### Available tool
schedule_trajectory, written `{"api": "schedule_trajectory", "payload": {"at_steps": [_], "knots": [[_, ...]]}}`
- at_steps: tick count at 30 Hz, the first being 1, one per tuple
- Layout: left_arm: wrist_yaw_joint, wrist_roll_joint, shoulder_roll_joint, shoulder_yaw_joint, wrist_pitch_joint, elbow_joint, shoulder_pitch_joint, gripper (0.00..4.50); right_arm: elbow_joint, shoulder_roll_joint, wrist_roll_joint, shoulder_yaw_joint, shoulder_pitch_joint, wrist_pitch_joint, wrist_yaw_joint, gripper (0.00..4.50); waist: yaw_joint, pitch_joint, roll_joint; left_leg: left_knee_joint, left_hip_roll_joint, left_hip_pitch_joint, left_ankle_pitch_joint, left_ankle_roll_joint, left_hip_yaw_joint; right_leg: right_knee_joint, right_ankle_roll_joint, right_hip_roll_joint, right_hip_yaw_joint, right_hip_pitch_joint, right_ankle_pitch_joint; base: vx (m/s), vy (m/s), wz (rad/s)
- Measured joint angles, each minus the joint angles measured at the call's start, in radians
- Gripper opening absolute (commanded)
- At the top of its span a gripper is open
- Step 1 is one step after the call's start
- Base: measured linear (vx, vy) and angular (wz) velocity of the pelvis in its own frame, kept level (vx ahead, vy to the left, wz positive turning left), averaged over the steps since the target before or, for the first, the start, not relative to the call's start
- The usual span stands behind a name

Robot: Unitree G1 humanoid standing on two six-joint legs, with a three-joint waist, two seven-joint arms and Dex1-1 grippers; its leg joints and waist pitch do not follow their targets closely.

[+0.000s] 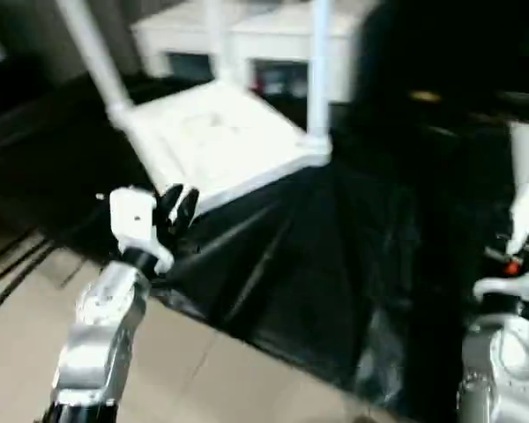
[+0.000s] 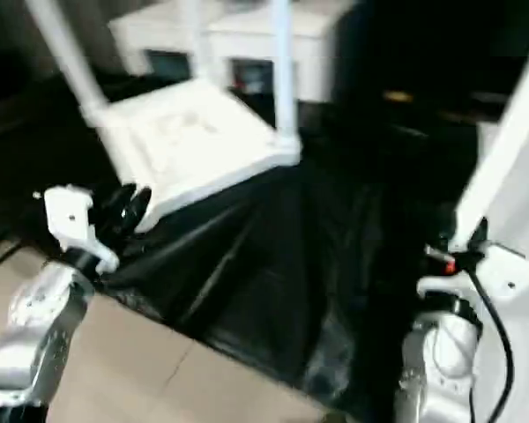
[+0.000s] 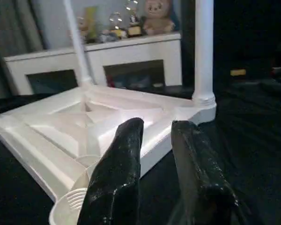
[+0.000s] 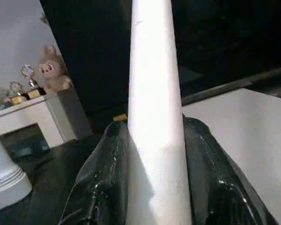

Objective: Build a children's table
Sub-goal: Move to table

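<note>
Two silver arms reach out from the bottom, one on each side. Under everything lies a big black sheet [image 1: 335,264] on the tan floor [image 1: 18,335]. On the sheet, up ahead and a bit to the left, sits the white tabletop [image 1: 216,141], upside down, so its ribbed side faces up. Three white legs [image 1: 319,70] already stand up from its corners. Behind it is a white cabinet [image 3: 140,61] with dark glass doors, and a teddy bear [image 3: 157,14] and some small shiny things sit on top of it. The near corner of the tabletop has a round socket [image 3: 72,208] with nothing in it. The left gripper [image 1: 176,207] is just beside that corner, and its two black fingers [image 3: 117,178] are a little way apart with nothing between them. Well off to the right, the right gripper [image 2: 463,242] holds the fourth leg [image 2: 507,141]. Its black fingers [image 4: 100,183] press on both sides of the white tube, and the leg sticks up and leans away from the robot. A flat white surface [image 4: 243,136] lies close beside that gripper.
</note>
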Motion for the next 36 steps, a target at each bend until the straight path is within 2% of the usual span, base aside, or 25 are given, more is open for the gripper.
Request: {"api": "schedule_trajectory", "payload": {"at_steps": [1, 2, 3, 6, 8, 10, 11, 12, 14, 16, 17, 18, 20, 21, 22, 24, 26, 27, 29, 31, 32, 33, 34, 35, 36], "knots": [[0.006, 0.004, 0.004, 0.01, 0.001, 0.006, 0.0, 1.25, 0.0, 0.0, 0.0, 0.016, -0.003, 0.014, 0.005, 1.21, -0.013, -0.001, -0.006, -0.023, -0.001, 0.006, 0.01, 0.016, 0.027, 0.048, -0.029, 0.012, -0.082, -0.01, -0.019, -0.036, 0.232, -0.64], [0.009, 0.009, 0.003, 0.012, 0.001, 0.008, 0.0, 1.25, -0.001, -0.002, 0.0, 0.023, -0.008, 0.022, 0.007, 1.21, -0.016, -0.005, -0.022, -0.041, -0.008, 0.013, 0.016, 0.024, 0.06, 0.054, -0.044, 0.024, -0.125, -0.003, -0.011, -0.036, 0.232, -0.64], [0.01, 0.009, 0.003, 0.014, 0.001, 0.008, -0.004, 1.25, -0.001, -0.005, 0.0, 0.026, -0.02, 0.029, 0.008, 1.21, -0.013, -0.011, -0.038, -0.048, -0.02, 0.015, 0.015, 0.028, 0.092, 0.033, -0.047, 0.04, -0.13, 0.021, 0.026, -0.007, 0.209, -0.62], [0.018, 0.008, -0.026, -0.008, 0.006, 0.018, -0.019, 1.25, 0.0, -0.026, 0.002, 0.014, -0.026, 0.061, 0.012, 1.21, 0.025, -0.009, -0.028, 0.131, -0.047, -0.039, -0.003, -0.009, -0.064, -0.009, 0.004, 0.051, -0.037, 0.036, 0.063, -0.016, 0.246, -0.58], [0.023, 0.006, -0.019, 0.011, 0.006, 0.017, -0.024, 1.25, -0.003, -0.023, 0.002, 0.031, -0.026, 0.078, 0.024, 1.21, 0.028, -0.009, -0.025, 0.101, -0.023, -0.039, -0.011, -0.034, -0.136, -0.048, 0.027, 0.057, 0.022, 0.052, 0.088, -0.051, 0.26, -0.6], [0.028, 0.005, -0.018, 0.019, 0.003, 0.007, -0.025, 1.25, -0.004, -0.035, 0.001, 0.05, -0.026, 0.088, 0.035, 1.21, 0.028, -0.006, 0.001, 0.005, 0.01, -0.016, 0.018, -0.086, -0.143, -0.07, 0.074, 0.083, 0.088, 0.054, 0.088, -0.113, 0.336, -0.51], [0.03, 0.005, -0.017, 0.027, 0.002, 0.007, -0.012, 1.25, -0.004, -0.032, 0.001, 0.066, -0.021, 0.096, 0.044, 1.21, 0.021, 0.001, 0.004, 0.002, 0.003, -0.009, 0.013, -0.064, -0.117, -0.067, 0.071, 0.076, 0.104, 0.047, 0.066, -0.135, 0.364, -0.55], [0.034, 0.005, -0.011, 0.038, 0.0, 0.008, 0.005, 1.25, -0.004, -0.029, 0.001, 0.088, -0.021, 0.102, 0.055, 1.21, 0.009, 0.004, -0.004, -0.013, 0.001, -0.008, 0.021, -0.044, -0.082, -0.022, 0.025, 0.05, 0.063, 0.03, 0.004, -0.17, 0.367, -0.63], [0.046, 0.006, -0.019, 0.046, 0.002, 0.018, 0.011, 1.25, -0.004, -0.032, -0.002, 0.116, -0.009, 0.105, 0.079, 1.21, 0.007, 0.012, -0.003, -0.047, 0.016, 0.006, 0.039, -0.013, -0.019, 0.095, -0.033, 0.038, -0.106, 0.009, -0.051, -0.101, 0.325, -0.5], [0.055, 0.008, -0.027, 0.046, 0.001, 0.011, 0.014, 1.25, -0.005, -0.033, -0.001, 0.127, -0.035, 0.106, 0.094, 1.21, 0.008, 0.003, -0.027, -0.082, 0.004, 0.015, 0.052, 0.01, 0.05, 0.078, -0.053, 0.043, -0.196, 0.063, -0.047, -0.029, 0.254, -0.55], [0.059, 0.008, -0.028, 0.047, 0.0, 0.005, 0.017, 1.25, -0.008, -0.034, -0.001, 0.133, -0.049, 0.106, 0.098, 1.21, 0.01, -0.008, -0.06, -0.09, -0.02, 0.01, 0.053, 0.015, 0.073, 0.046, -0.05, 0.039, -0.198, 0.093, -0.046, -0.03, 0.236, -0.62], [0.064, 0.008, -0.041, 0.041, 0.0, 0.002, 0.014, 1.25, -0.01, -0.046, -0.001, 0.134, -0.059, 0.106, 0.104, 1.21, 0.015, -0.012, -0.059, -0.08, -0.041, -0.01, 0.043, 0.008, 0.057, 0.034, -0.024, 0.033, -0.181, 0.098, -0.049, -0.023, 0.18, -0.47], [0.065, 0.008, -0.052, 0.025, -0.001, -0.015, 0.022, 1.25, 0.002, -0.057, 0.0, 0.12, -0.061, 0.112, 0.105, 1.21, 0.026, -0.012, -0.056, 0.114, -0.042, -0.081, 0.026, -0.015, -0.086, 0.031, -0.005, 0.022, -0.158, 0.092, -0.037, -0.006, 0.161, -0.28], [0.066, 0.008, -0.052, 0.027, 0.0, -0.018, 0.03, 1.25, 0.003, -0.058, 0.0, 0.12, -0.061, 0.117, 0.105, 1.21, 0.029, -0.009, -0.063, 0.136, -0.025, -0.094, 0.036, -0.035, -0.125, 0.022, 0.01, 0.007, -0.155, 0.096, -0.028, -0.005, 0.208, -0.27], [0.068, 0.008, -0.051, 0.027, 0.0, -0.03, 0.037, 1.25, 0.01, -0.058, 0.0, 0.12, -0.069, 0.117, 0.106, 1.21, 0.036, -0.009, -0.06, 0.093, 0.015, -0.097, 0.054, -0.067, -0.144, -0.002, 0.029, -0.006, -0.157, 0.102, -0.009, -0.019, 0.275, -0.25], [0.075, 0.008, -0.052, 0.032, -0.002, -0.059, 0.04, 1.25, 0.029, -0.061, 0.0, 0.124, -0.084, 0.117, 0.113, 1.21, 0.046, -0.014, -0.046, -0.049, 0.078, -0.088, 0.085, -0.064, -0.147, -0.028, 0.052, -0.015, -0.158, 0.108, 0.009, -0.013, 0.317, -0.16], [0.087, 0.008, -0.042, 0.057, -0.006, -0.07, 0.058, 1.25, 0.048, -0.048, 0.0, 0.149, -0.09, 0.117, 0.119, 1.21, 0.045, -0.009, -0.041, -0.06, 0.071, -0.083, 0.119, -0.076, -0.127, -0.03, 0.0, -0.013, -0.133, 0.106, -0.001, -0.003, 0.329, 0.07], [0.092, 0.009, -0.037, 0.073, -0.006, -0.069, 0.075, 1.25, 0.056, -0.037, 0.0, 0.176, -0.097, 0.12, 0.13, 1.21, 0.044, -0.007, -0.053, -0.06, 0.059, -0.081, 0.117, -0.055, -0.116, 0.015, -0.026, -0.004, -0.128, 0.091, -0.027, 0.0, 0.289, 0.01], [0.11, 0.009, -0.038, 0.094, -0.003, -0.073, 0.091, 1.25, 0.071, -0.034, -0.001, 0.208, -0.118, 0.121, 0.154, 1.21, 0.066, -0.004, -0.075, -0.059, 0.027, -0.082, 0.119, -0.017, -0.093, 0.132, 0.0, 0.049, -0.136, 0.059, -0.055, -0.015, 0.283, -0.02], [0.122, 0.01, -0.043, 0.097, 0.005, -0.103, 0.097, 1.25, 0.084, -0.037, -0.002, 0.209, -0.147, 0.121, 0.157, 1.21, 0.091, -0.002, -0.113, -0.06, -0.018, -0.084, 0.123, 0.008, -0.05, 0.123, 0.048, 0.081, -0.147, 0.048, -0.06, -0.057, 0.219, -0.05], [0.13, 0.009, -0.051, 0.098, 0.013, -0.122, 0.097, 1.25, 0.09, -0.044, -0.002, 0.207, -0.154, 0.121, 0.157, 1.21, 0.1, -0.001, -0.137, -0.055, -0.041, -0.091, 0.123, 0.016, -0.025, 0.101, -0.019, 0.074, -0.126, 0.051, -0.076, -0.067, 0.201, -0.07], [0.132, 0.009, -0.064, 0.088, 0.018, -0.134, 0.096, 1.25, 0.096, -0.056, -0.002, 0.198, -0.15, 0.12, 0.157, 1.21, 0.117, 0.001, -0.138, -0.02, -0.042, -0.112, 0.114, 0.037, -0.027, 0.101, -0.007, 0.067, -0.118, 0.049, -0.071, -0.055, 0.193, 0.01], [0.136, 0.009, -0.073, 0.074, 0.023, -0.151, 0.096, 1.25, 0.117, -0.06, -0.002, 0.182, -0.148, 0.12, 0.155, 1.21, 0.139, -0.001, -0.131, 0.089, -0.039, -0.134, 0.099, 0.049, -0.079, 0.09, 0.005, 0.062, -0.099, 0.05, -0.057, -0.051, 0.217, -0.17], [0.144, 0.011, -0.073, 0.074, 0.034, -0.157, 0.096, 1.25, 0.13, -0.058, -0.001, 0.173, -0.146, 0.12, 0.148, 1.21, 0.139, 0.003, -0.133, 0.122, -0.031, -0.133, 0.091, 0.012, -0.116, 0.07, 0.007, 0.046, -0.106, 0.062, -0.046, -0.051, 0.217, -0.17], [0.154, 0.013, -0.07, 0.076, 0.044, -0.168, 0.092, 1.25, 0.132, -0.057, -0.001, 0.166, -0.143, 0.12, 0.143, 1.21, 0.141, 0.004, -0.127, 0.091, -0.002, -0.117, 0.082, -0.035, -0.134, 0.044, 0.015, 0.038, -0.111, 0.073, -0.027, -0.078, 0.244, -0.22]]}}
